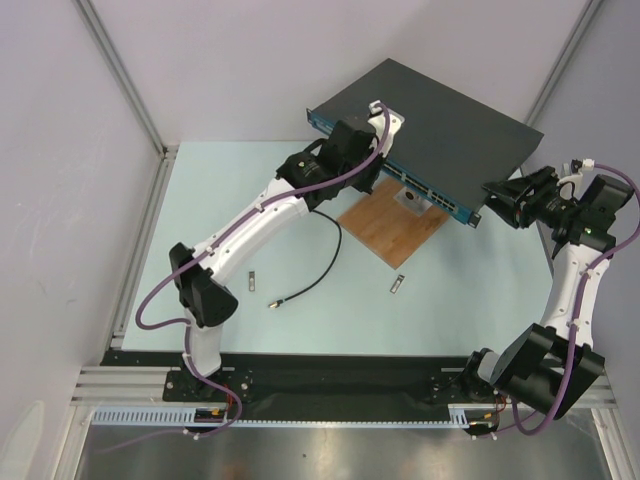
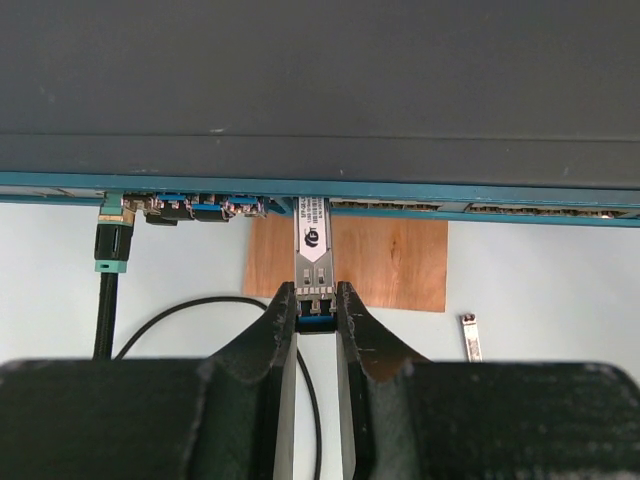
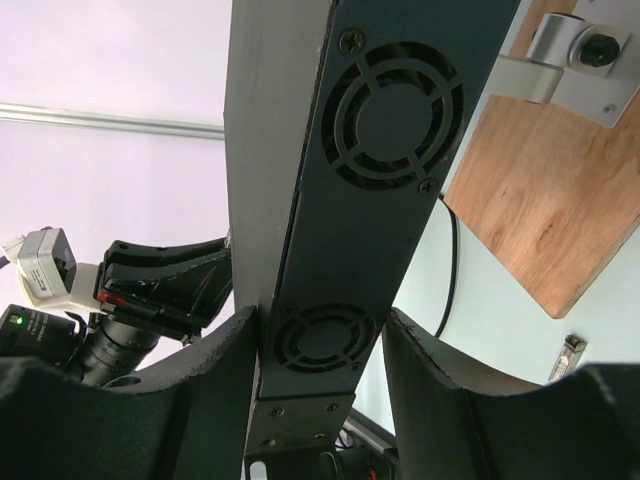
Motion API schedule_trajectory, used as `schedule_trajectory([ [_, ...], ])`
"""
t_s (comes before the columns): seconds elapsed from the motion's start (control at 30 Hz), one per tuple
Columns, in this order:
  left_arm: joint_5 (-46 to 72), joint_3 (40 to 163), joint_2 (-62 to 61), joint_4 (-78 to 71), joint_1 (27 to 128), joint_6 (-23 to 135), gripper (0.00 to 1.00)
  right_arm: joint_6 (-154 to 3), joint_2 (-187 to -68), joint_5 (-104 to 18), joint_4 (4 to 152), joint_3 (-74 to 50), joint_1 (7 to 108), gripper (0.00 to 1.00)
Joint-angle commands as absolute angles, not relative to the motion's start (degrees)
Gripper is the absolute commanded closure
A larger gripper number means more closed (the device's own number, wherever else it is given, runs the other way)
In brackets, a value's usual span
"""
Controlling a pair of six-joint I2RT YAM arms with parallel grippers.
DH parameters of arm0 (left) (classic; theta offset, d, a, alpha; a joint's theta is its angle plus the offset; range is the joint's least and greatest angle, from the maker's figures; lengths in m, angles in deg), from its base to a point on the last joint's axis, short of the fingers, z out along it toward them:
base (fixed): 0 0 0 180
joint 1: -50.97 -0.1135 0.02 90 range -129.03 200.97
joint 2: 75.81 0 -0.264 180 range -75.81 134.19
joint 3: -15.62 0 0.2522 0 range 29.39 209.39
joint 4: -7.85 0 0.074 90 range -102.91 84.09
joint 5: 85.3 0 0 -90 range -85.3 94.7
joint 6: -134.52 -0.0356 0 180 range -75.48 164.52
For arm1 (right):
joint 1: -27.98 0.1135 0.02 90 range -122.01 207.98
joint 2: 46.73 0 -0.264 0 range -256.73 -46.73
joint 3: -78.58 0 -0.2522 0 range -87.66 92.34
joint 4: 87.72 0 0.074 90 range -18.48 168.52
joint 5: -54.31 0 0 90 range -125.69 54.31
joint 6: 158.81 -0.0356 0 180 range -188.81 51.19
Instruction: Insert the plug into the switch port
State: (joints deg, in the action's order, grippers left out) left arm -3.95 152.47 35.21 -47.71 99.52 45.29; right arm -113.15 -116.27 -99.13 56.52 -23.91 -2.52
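Pinching plug (image 2: 313, 262) at switch (image 2: 320, 90) — left wrist only

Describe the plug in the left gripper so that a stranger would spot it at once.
Start at the switch, the wide black box with a blue front, and follow that front to the wooden board. There the left gripper pinches the plug, a short silver block pointing into the ports. Unlike the black cable with a teal collar further left, it trails no wire.
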Motion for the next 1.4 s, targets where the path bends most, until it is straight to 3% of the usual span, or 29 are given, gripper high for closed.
schedule_trajectory([
  [0.0,3.55,155.33,36.34,-37.63,100.45,47.94,1.0,-110.65,-116.61,-101.17,57.86,-21.56,0.74,1.0],
  [0.5,2.94,151.03,37.92,-30.96,99.84,45.75,1.0,-110.3,-117.31,-101.43,57.51,-20.86,0.91,1.0],
  [0.9,3.73,154.27,40.21,-26.82,99.4,45.57,0.99,-110.3,-117.4,-101.87,57.51,-20.86,1.18,1.0],
  [1.07,3.91,154.72,39.43,-29.1,99.4,45.4,0.74,-109.77,-117.57,-101.87,57.07,-19.99,1.09,1.0],
  [1.3,3.47,147.61,30.29,-35.7,99.05,42.59,0.59,-108.81,-117.84,-102.05,56.1,-19.1,0.56,1.0],
  [1.37,3.47,144.1,26.69,-37.01,98.96,41.45,0.51,-108.19,-118.1,-102.31,55.4,-18.84,0.39,1.0],
])
